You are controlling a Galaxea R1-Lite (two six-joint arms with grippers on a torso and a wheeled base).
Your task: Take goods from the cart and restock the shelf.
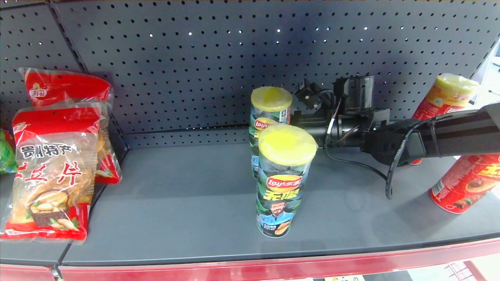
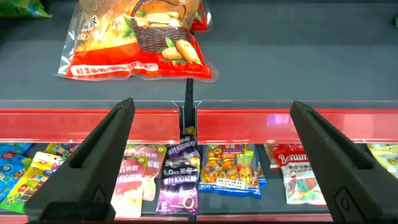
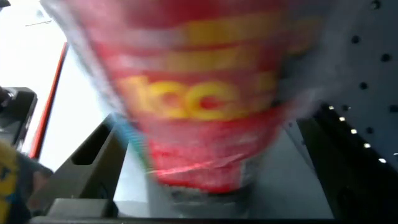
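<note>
Two green chip cans with yellow lids stand upright on the grey shelf [image 1: 187, 195], the front can [image 1: 285, 179] near the edge and the rear can [image 1: 269, 111] close behind it. My right gripper [image 1: 297, 119] comes in from the right at the rear can, its fingertips hidden by it. In the right wrist view a blurred can [image 3: 205, 106], red with yellow print, sits between the two fingers [image 3: 93, 165], which are wide open. My left gripper [image 2: 211, 168] hangs open and holds nothing, in front of the shelf's red front edge [image 2: 261, 118].
Red snack bags [image 1: 50, 171] stand at the shelf's left, one of them [image 2: 137, 37] in the left wrist view. Two red chip cans [image 1: 465, 183] [image 1: 449, 95] are at the right behind my arm. Candy bags [image 2: 230, 168] fill the lower shelf. A pegboard backs the shelf.
</note>
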